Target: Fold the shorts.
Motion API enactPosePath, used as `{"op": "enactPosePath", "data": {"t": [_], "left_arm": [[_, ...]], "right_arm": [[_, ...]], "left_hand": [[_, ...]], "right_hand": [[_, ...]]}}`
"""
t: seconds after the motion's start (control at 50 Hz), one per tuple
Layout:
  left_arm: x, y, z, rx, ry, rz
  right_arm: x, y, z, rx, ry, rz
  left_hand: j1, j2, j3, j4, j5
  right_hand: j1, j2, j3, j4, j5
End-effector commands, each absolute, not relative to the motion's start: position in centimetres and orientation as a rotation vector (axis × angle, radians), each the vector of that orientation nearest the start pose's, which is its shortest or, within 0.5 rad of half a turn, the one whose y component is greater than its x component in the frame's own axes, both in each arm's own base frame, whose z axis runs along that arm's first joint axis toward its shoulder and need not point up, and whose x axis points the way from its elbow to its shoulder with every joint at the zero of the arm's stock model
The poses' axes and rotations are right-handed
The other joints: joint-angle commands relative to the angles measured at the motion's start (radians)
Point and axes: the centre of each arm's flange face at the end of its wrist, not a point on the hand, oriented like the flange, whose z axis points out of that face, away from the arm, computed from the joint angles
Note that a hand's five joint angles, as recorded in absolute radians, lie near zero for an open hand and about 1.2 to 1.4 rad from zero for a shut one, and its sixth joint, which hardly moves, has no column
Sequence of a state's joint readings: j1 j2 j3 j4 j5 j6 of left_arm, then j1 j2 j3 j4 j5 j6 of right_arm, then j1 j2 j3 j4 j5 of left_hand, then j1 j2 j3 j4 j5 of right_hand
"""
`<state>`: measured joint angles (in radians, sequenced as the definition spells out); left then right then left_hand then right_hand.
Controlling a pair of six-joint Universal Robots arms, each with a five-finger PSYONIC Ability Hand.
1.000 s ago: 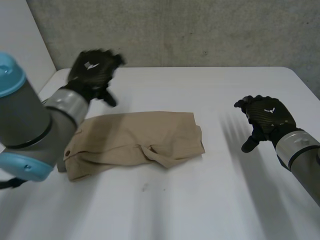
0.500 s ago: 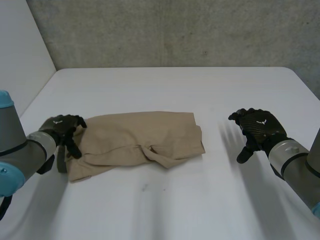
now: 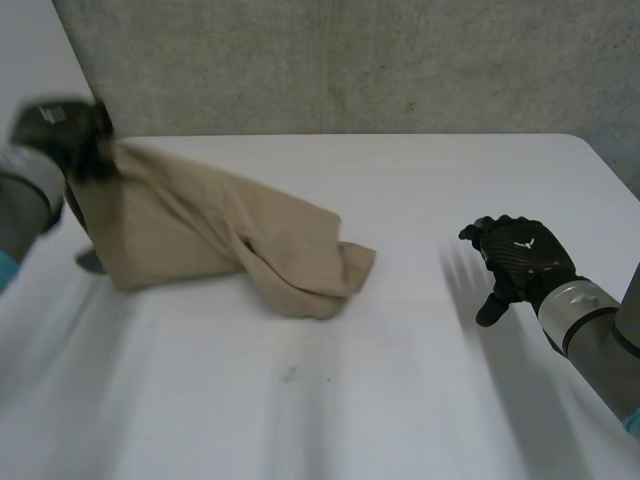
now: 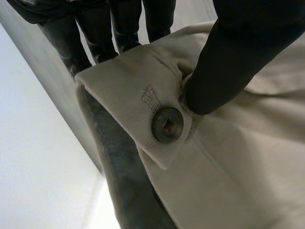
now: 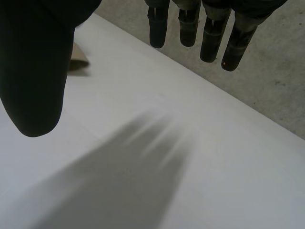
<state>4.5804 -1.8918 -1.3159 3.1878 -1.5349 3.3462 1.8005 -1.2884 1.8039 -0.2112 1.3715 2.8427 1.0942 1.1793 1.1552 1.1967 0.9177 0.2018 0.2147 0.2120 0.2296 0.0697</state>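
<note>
The tan shorts (image 3: 230,235) hang from my left hand (image 3: 62,130) at the table's far left, their other end trailing on the white table (image 3: 400,350). In the left wrist view my left hand's thumb (image 4: 228,62) and fingers (image 4: 100,28) pinch the waistband (image 4: 157,81) right by its dark button (image 4: 167,125). My right hand (image 3: 517,262) hovers over the table at the right, apart from the shorts, fingers straight and spread; its fingers (image 5: 209,33) and thumb (image 5: 33,67) hold nothing.
A grey wall (image 3: 350,60) runs behind the table's far edge. A pale side wall (image 3: 30,60) stands at the left.
My left hand came down onto the shorts' left end, shut on the waistband and lifted it up and back to the left, dragging the cloth. The right hand barely moved.
</note>
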Motion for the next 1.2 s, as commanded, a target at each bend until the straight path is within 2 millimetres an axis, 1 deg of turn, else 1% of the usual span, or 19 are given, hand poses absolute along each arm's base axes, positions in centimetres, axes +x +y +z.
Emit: {"op": "enactPosePath", "data": {"t": [0.02,0.12,0.16,0.18,0.24,0.26,0.32,0.34,0.36,0.38,0.4,0.44,0.54,0.72,0.78,0.8,0.88,1.02,1.2], "left_arm": [[-20.7,-33.0,40.3,0.405,1.654,-2.672],[-26.6,-29.1,41.9,0.634,1.491,-2.923],[-29.6,-27.1,40.7,0.791,1.518,-2.963],[-31.8,-26.0,38.3,0.931,1.600,-2.931],[-34.5,-24.3,33.8,1.146,1.749,-2.831],[-36.2,-22.5,30.8,1.312,1.827,-2.762],[-38.3,-19.7,26.4,1.569,1.918,-2.633],[-39.0,-18.2,23.5,1.710,1.969,-2.526],[-39.0,-18.2,23.5,1.711,1.970,-2.525],[-39.3,-17.7,22.1,1.769,1.991,-2.468],[-39.6,-16.4,18.7,1.895,2.029,-2.317],[-39.4,-15.7,17.0,1.960,2.040,-2.222],[-39.4,-13.4,16.1,2.104,1.928,-2.154],[-38.8,-13.5,23.2,1.955,1.752,-2.420],[-38.4,-14.2,24.0,1.905,1.761,-2.444],[-37.4,-16.0,24.8,1.804,1.810,-2.463],[-35.5,-18.7,25.8,1.624,1.923,-2.482],[-31.0,-23.9,24.4,1.180,2.266,-2.376],[-26.8,-26.0,21.2,0.841,2.417,-2.093]], "right_arm": [[21.5,-27.2,17.7,-0.797,2.290,-1.812],[21.4,-27.3,18.5,-0.792,2.272,-1.842],[21.3,-27.2,18.9,-0.789,2.261,-1.859],[21.3,-27.2,19.0,-0.788,2.257,-1.865],[21.3,-27.2,19.7,-0.788,2.235,-1.890],[21.3,-27.2,19.8,-0.788,2.233,-1.894],[21.2,-27.3,20.2,-0.780,2.226,-1.910],[21.2,-27.4,20.3,-0.778,2.224,-1.915],[21.2,-27.4,20.3,-0.778,2.224,-1.915],[21.0,-27.5,20.3,-0.774,2.226,-1.919],[20.7,-27.7,20.4,-0.763,2.232,-1.927],[20.2,-28.1,20.7,-0.744,2.239,-1.947],[19.6,-28.5,20.9,-0.724,2.248,-1.965],[19.7,-28.4,20.9,-0.725,2.247,-1.964],[19.7,-28.4,21.4,-0.727,2.231,-1.982],[19.7,-28.3,21.7,-0.724,2.224,-1.987],[19.8,-27.9,22.7,-0.732,2.195,-2.015],[20.2,-25.3,25.8,-0.876,2.113,-2.014],[22.7,-20.1,26.1,-1.094,1.985,-1.785]], "left_hand": [[0.302,0.217,0.241,0.200,0.304],[0.302,0.217,0.241,0.200,0.304],[0.302,0.217,0.241,0.200,0.304],[0.302,0.217,0.241,0.200,0.304],[0.302,0.217,0.241,0.200,0.304],[0.302,0.217,0.241,0.200,0.304],[0.302,0.217,0.241,0.200,0.304],[0.270,0.185,0.209,0.168,0.272],[0.270,0.185,0.209,0.168,0.272],[0.131,0.046,0.070,0.028,0.133],[-0.365,-0.450,-0.426,-0.467,-0.363],[-0.610,-0.695,-0.671,-0.712,-0.608],[-0.737,-0.822,-0.798,-0.839,-0.735],[-0.795,-0.880,-0.856,-0.898,-0.793],[-0.804,-0.889,-0.865,-0.907,-0.802],[-0.804,-0.889,-0.865,-0.907,-0.802],[-0.804,-0.889,-0.865,-0.907,-0.802],[-0.778,-0.863,-0.839,-0.881,-0.776],[-0.752,-0.837,-0.813,-0.854,-0.750]], "right_hand": [[-0.027,-0.040,-0.037,-0.055,-0.070],[-0.027,-0.040,-0.037,-0.055,-0.070],[-0.027,-0.040,-0.037,-0.055,-0.070],[-0.027,-0.040,-0.037,-0.055,-0.070],[-0.027,-0.040,-0.037,-0.055,-0.070],[-0.027,-0.040,-0.037,-0.055,-0.070],[-0.027,-0.040,-0.037,-0.055,-0.070],[-0.027,-0.040,-0.037,-0.055,-0.070],[-0.027,-0.040,-0.037,-0.055,-0.070],[-0.027,-0.040,-0.037,-0.055,-0.070],[-0.027,-0.040,-0.037,-0.055,-0.070],[-0.027,-0.040,-0.037,-0.055,-0.070],[-0.027,-0.040,-0.037,-0.055,-0.070],[-0.027,-0.040,-0.037,-0.055,-0.070],[-0.027,-0.040,-0.037,-0.055,-0.070],[-0.027,-0.040,-0.037,-0.055,-0.070],[-0.027,-0.040,-0.037,-0.055,-0.070],[-0.027,-0.040,-0.037,-0.055,-0.070],[-0.027,-0.040,-0.037,-0.055,-0.070]]}}
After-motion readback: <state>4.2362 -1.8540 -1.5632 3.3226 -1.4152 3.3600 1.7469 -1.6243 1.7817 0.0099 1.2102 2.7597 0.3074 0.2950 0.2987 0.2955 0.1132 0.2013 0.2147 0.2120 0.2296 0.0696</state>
